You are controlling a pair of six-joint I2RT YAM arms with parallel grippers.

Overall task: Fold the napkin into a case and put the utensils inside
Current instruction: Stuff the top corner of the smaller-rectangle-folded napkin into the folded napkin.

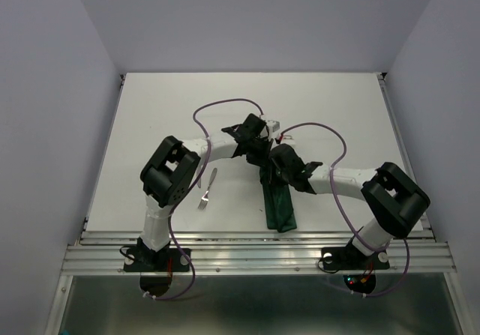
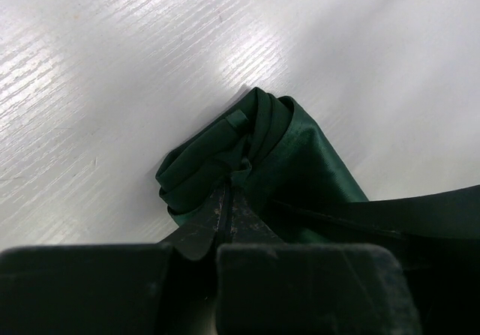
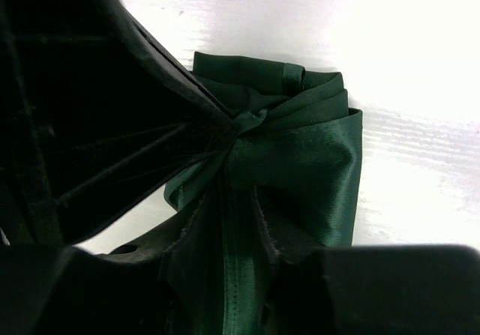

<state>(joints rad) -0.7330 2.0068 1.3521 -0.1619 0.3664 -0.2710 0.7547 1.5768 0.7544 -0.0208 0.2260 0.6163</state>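
The dark green napkin (image 1: 279,204) lies as a narrow folded strip running toward the table's near edge. Its far end is gathered into a bunch (image 2: 247,136). My left gripper (image 1: 255,144) is shut on that bunch, with both fingers pressed together on the cloth (image 2: 229,181). My right gripper (image 1: 271,166) sits right next to it over the same end. Its jaws (image 3: 240,200) stand apart, and a hemmed band of napkin (image 3: 300,163) lies loosely in the gap. One silver fork (image 1: 206,191) rests on the table left of the napkin, beside the left arm.
The white table (image 1: 337,110) has grey walls on three sides and a metal rail (image 1: 255,254) along its near edge. Purple cables loop over both forearms. The left arm's elbow (image 1: 171,171) stands close to the fork.
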